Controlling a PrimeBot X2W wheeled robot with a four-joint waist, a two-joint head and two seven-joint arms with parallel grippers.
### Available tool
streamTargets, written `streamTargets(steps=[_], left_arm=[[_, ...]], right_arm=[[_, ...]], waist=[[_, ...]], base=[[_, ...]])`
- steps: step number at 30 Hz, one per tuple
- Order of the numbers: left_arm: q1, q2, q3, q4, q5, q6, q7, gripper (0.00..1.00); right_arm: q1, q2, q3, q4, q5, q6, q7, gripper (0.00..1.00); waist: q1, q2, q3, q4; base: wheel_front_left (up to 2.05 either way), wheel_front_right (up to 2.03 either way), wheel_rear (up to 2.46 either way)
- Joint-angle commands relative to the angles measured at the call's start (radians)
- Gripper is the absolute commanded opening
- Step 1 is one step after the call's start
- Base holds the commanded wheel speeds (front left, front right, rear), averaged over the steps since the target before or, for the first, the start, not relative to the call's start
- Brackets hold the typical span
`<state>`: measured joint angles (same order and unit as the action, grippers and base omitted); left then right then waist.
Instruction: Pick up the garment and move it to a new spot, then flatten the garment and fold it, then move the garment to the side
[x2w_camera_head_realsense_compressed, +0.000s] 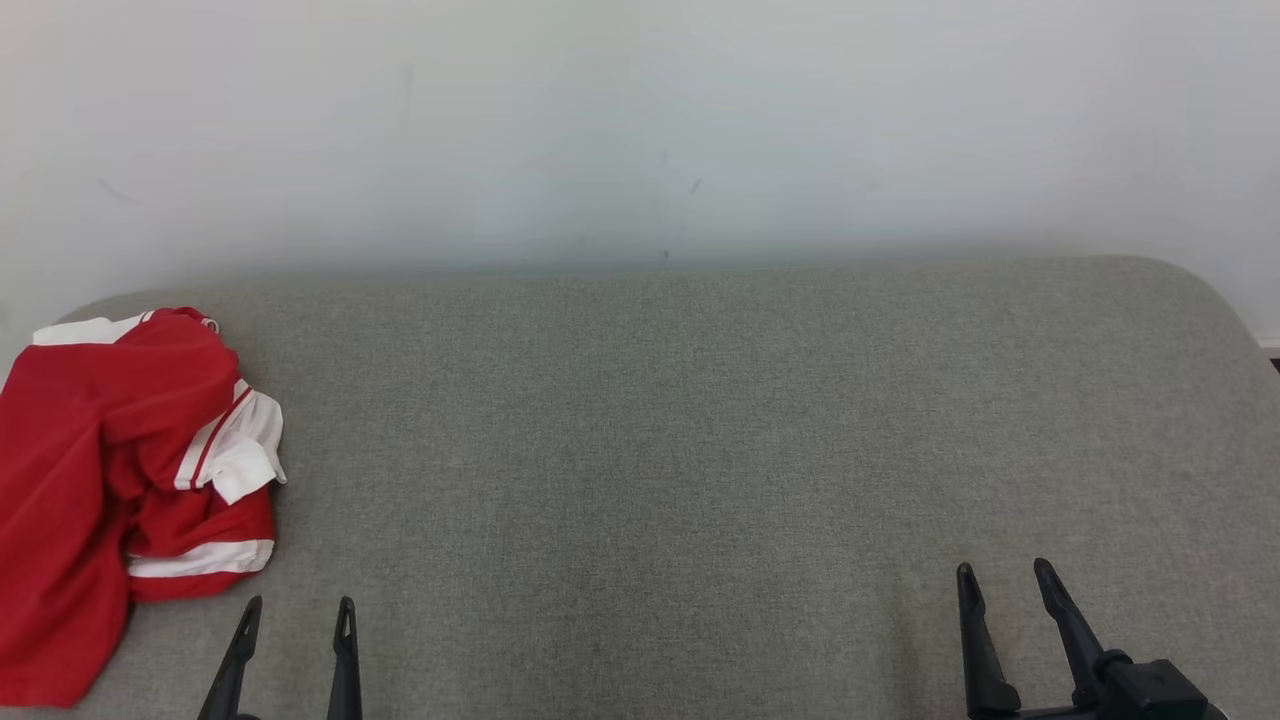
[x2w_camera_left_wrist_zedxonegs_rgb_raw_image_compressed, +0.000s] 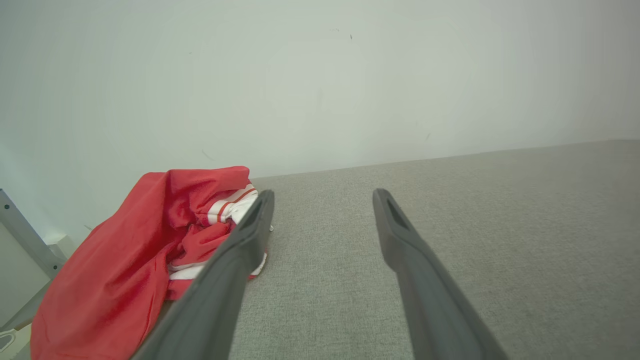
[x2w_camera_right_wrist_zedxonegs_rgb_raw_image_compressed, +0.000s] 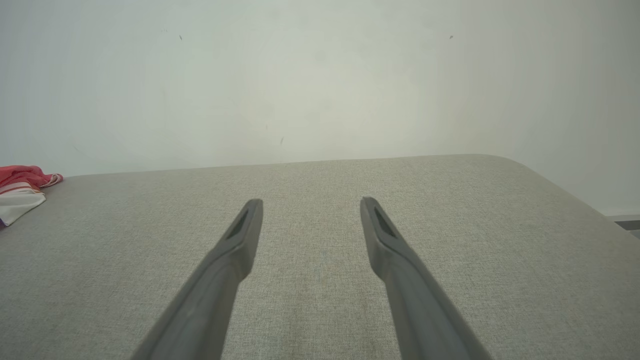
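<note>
The garment (x2w_camera_head_realsense_compressed: 110, 470), red with white bands and thin red stripes, lies in a crumpled heap at the left end of the table (x2w_camera_head_realsense_compressed: 650, 420). A white-edged fold sticks out on its right side, and a long red flap trails toward the near edge. Nothing grips it.

Our left gripper (x2w_camera_head_realsense_compressed: 300, 602) sits low at the near edge, just beside the heap's near right corner. Its two dark fingers point away from us toward the wall (x2w_camera_head_realsense_compressed: 640, 120). They stand apart, with bare grey cloth between them. In the left wrist view the garment (x2w_camera_left_wrist_zedxonegs_rgb_raw_image_compressed: 125, 260) lies to the left of the gripper (x2w_camera_left_wrist_zedxonegs_rgb_raw_image_compressed: 324, 192). The left finger crosses in front of the striped folds there, and we cannot tell whether it touches them. The arm reaches nearly level over the table, its fingers about level too.

Our right gripper (x2w_camera_head_realsense_compressed: 1003, 566) is at the near right, well apart from the garment. Its fingers are also spread, with nothing held, and they lean a little to the left as they point toward the wall. Its dark wrist block shows at the lower right corner of the head view. In the right wrist view the gripper (x2w_camera_right_wrist_zedxonegs_rgb_raw_image_compressed: 311, 200) hangs low over the bare table, with a bit of the garment (x2w_camera_right_wrist_zedxonegs_rgb_raw_image_compressed: 22, 192) at the far left.

The table's far right corner is rounded, and the pale wall rises behind it.
</note>
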<state>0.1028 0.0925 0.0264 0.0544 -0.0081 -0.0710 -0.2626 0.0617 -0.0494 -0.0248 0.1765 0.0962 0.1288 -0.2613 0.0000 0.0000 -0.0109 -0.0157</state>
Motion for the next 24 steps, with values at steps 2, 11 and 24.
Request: streamTargets(steps=[2,11,24], left_arm=[[0.015,0.003,0.001,0.007,0.001,-0.004,-0.004,1.00],[0.019,-0.002,0.030,0.016,-0.013,-0.013,-0.004,1.00],[0.023,-0.024,0.075,0.019,-0.025,-0.022,-0.004,1.00]], right_arm=[[0.006,-0.002,-0.003,-0.003,-0.004,0.004,-0.005,1.00],[0.011,-0.001,-0.010,0.001,0.006,0.004,-0.005,1.00],[0.021,-0.001,-0.020,0.000,0.006,0.003,-0.005,1.00]], waist=[[0.0000,0.0000,-0.001,0.001],[0.0000,0.0000,-0.003,0.011],[0.0000,0.0000,-0.008,0.012]], base=[[0.00,0.00,0.00],[0.00,0.00,0.00],[0.00,0.00,0.00]])
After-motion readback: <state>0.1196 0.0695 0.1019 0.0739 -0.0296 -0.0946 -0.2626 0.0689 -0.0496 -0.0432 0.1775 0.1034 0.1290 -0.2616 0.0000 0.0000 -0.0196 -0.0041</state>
